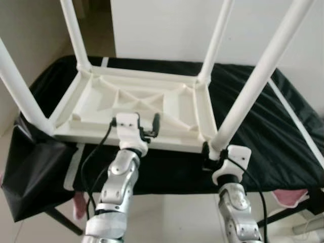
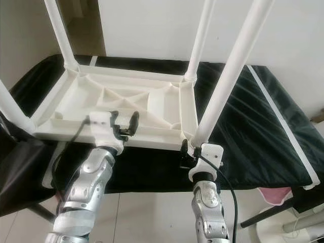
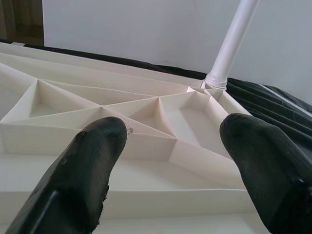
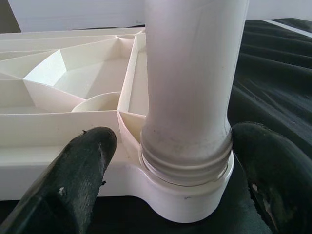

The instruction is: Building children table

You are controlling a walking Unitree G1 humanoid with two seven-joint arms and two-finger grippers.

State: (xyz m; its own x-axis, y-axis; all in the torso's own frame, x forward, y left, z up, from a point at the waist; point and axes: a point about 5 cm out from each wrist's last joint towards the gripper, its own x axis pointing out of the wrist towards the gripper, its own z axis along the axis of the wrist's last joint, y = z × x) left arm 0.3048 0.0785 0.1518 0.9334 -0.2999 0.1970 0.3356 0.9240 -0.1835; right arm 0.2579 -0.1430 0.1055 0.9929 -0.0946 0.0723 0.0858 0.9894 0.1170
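White table (image 1: 136, 104): upturned on black cloth (image 1: 263, 147).
Right gripper (image 4: 180, 180): raised, spread around near-right leg (image 4: 190, 73).
Left gripper (image 3: 170, 161): spread at table's near edge.

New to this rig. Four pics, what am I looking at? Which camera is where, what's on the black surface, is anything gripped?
This is a humanoid robot with two silver arms, each ending in two black fingers. The two wide pictures come from its head camera, looking down. The two close-ups come from cameras on its wrists, looking along the fingers.

On the black-covered table lies a white plastic children's table, upside down, its ribbed underside facing up and four legs pointing upward.

The left gripper is open over the near edge of the tabletop, holding nothing. The right gripper is at the near right leg, its fingers either side of the base where the leg enters its socket. A gap shows on one side, so it looks open, not clamped.
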